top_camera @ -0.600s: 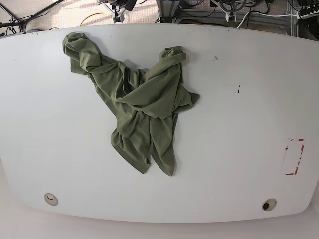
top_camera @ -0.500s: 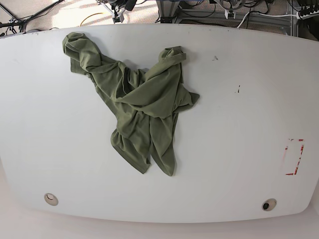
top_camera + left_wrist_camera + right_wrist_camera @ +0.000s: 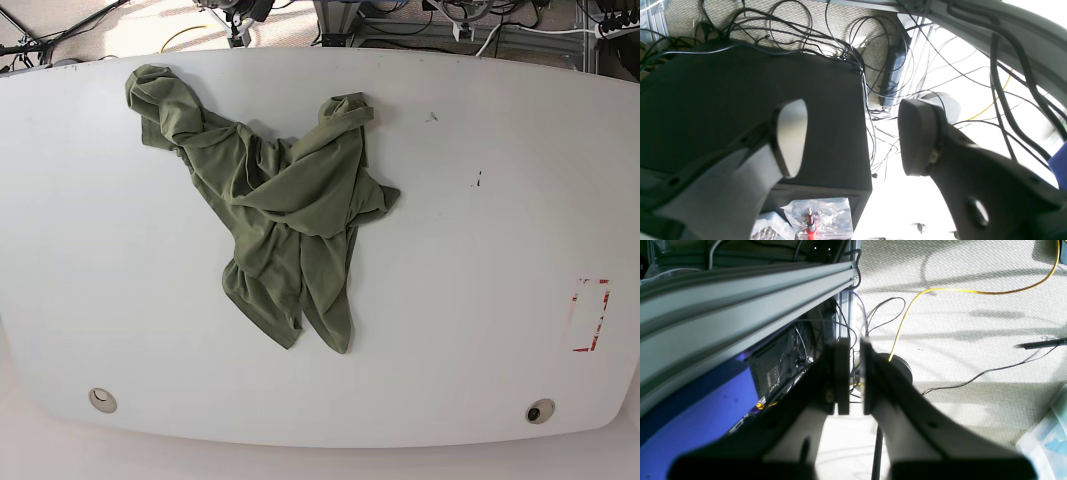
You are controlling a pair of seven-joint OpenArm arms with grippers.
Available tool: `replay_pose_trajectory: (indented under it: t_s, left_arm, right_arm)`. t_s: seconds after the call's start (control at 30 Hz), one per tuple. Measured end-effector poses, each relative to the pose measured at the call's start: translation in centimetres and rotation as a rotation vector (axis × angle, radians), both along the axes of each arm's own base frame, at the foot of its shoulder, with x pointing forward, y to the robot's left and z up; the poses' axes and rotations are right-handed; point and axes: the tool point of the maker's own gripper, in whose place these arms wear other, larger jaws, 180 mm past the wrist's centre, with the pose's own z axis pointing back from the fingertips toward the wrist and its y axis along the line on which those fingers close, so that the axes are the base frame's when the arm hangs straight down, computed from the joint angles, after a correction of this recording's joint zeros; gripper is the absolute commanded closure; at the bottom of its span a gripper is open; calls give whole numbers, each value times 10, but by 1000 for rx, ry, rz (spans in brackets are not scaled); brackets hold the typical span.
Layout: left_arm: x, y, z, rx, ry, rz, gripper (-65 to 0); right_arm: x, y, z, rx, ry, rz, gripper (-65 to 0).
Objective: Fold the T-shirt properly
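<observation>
Base view: the T-shirt (image 3: 285, 215) is lying crumpled on the white counter (image 3: 480, 250), left of centre, bunched and twisted, not spread flat. One lobe is reaching toward the far left corner, another toward the far middle edge, and two long flaps are trailing toward the near side. A red-marked rectangle (image 3: 589, 314) is sitting near the counter's right edge, well apart from the cloth. Only the tips of both tools are showing in this view, beyond the counter's far edge.

Left wrist view: the left tool (image 3: 853, 140) is standing wide apart, its two dark fingers (image 3: 918, 136) gripping nothing and touching nothing. Behind it, a black box (image 3: 740, 100), a tangle of black cables (image 3: 873, 66) and a clear plastic bag (image 3: 823, 216) are lying on the floor.

Right wrist view: the right tool (image 3: 854, 373) is nearly closed, only a narrow slit showing between the pads, with nothing caught in it. It is hanging over carpet, beside an aluminium frame rail (image 3: 740, 290); a yellow cable (image 3: 940, 290) is running across the floor beyond.
</observation>
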Motion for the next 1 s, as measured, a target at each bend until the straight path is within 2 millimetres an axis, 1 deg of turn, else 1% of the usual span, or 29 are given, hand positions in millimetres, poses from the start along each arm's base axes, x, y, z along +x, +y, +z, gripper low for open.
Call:
replay_pose_trajectory:
  t_s: [0.07, 0.17, 0.23, 0.33, 0.43, 0.57, 0.67, 0.73, 0.87, 0.93, 1.0]
  left_arm:
    - [-5, 0, 0, 1, 6, 0, -396]
    - [-12, 3, 4, 14, -51, -8, -396]
    - [-5, 9, 10, 31, -133, -21, -396]
    - [-20, 14, 15, 46, -141, -33, -394]
    - [-26, 16, 21, 54, -152, -44, -393]
    - [-18, 21, 30, 69, -211, -58, -393]
    - [-20, 26, 44, 84, -259, -82, -393]
    - [-31, 28, 55, 91, -267, -95, -393]
    - [-40, 29, 79, 101, -298, -133, -393]
    - [-37, 30, 93, 107, -338, -149, -393]
    - [-29, 30, 109, 114, -383, -171, -393]
  right_arm:
    - [0, -1, 0, -1, -1, 1, -44]
    - [3, -1, 2, 0, -44, -13, -44]
    - [3, -1, 4, 2, -74, -24, -44]
    - [-10, -3, 6, -4, -72, -24, -43]
    - [-25, -8, 11, -22, -74, -13, -43]
    - [-26, -8, 21, -42, -122, -5, -43]
    - [-25, -6, 31, -48, -162, 3, -43]
    - [-31, -8, 38, -57, -169, 8, -43]
    - [-41, -14, 53, -89, -177, 30, -43]
    - [-43, -20, 66, -107, -201, 18, -43]
    - [-41, -25, 79, -115, -238, -15, -43]
